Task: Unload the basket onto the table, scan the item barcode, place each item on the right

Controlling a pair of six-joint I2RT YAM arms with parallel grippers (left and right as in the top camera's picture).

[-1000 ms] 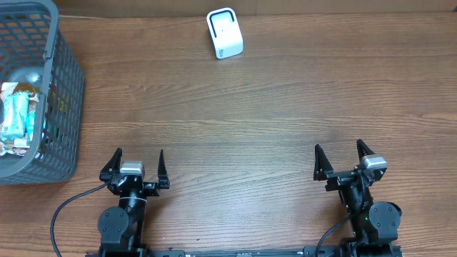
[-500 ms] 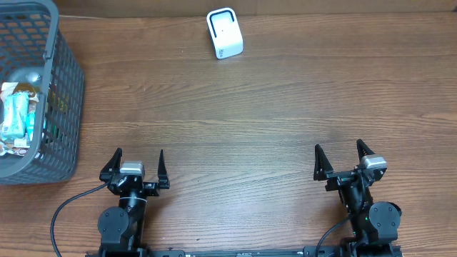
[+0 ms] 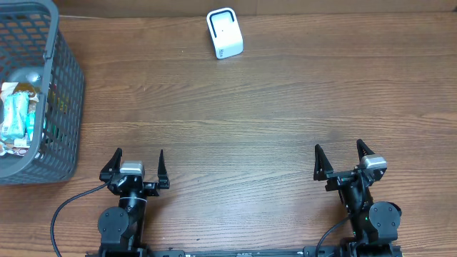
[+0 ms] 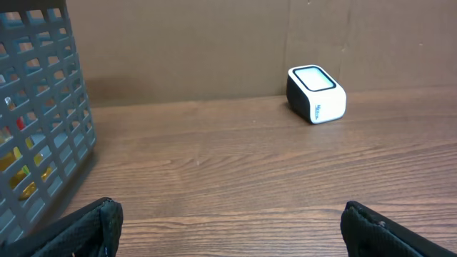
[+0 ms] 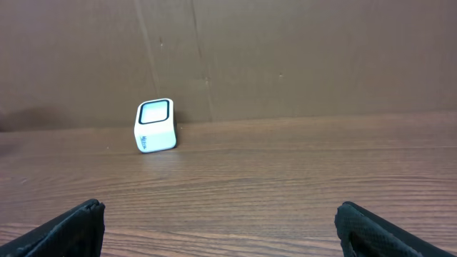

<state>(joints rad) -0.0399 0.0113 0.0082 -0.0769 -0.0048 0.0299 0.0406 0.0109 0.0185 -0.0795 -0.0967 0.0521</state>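
At left edge, items (image 3: 16, 118): wrapped packets heaped inside the basket, one pale blue-green and one silvery; the print is too small to read.
Basket (image 3: 68, 93): grey plastic mesh, standing on the table and partly cut off by the overhead view's left side; its wall (image 4: 43, 135) fills the left of the left wrist view.
Scanner (image 3: 225, 33): small white box with a dark-rimmed window on top, at the table's far edge just before the brown wall (image 5: 285, 57), well apart from the basket; it shows in both wrist views (image 4: 316, 93) (image 5: 155, 126).
Left gripper (image 3: 139, 153): at the near edge, fingers spread wide and holding nothing, bare wood between them (image 4: 228, 214); well apart from basket and scanner.
Right gripper (image 3: 338, 146): at the near edge on the other side, fingers likewise spread wide and holding nothing (image 5: 218, 210).
Table (image 3: 271, 107): brown wood grain.
Cable (image 3: 61, 214): black, curving out from the left arm's base.
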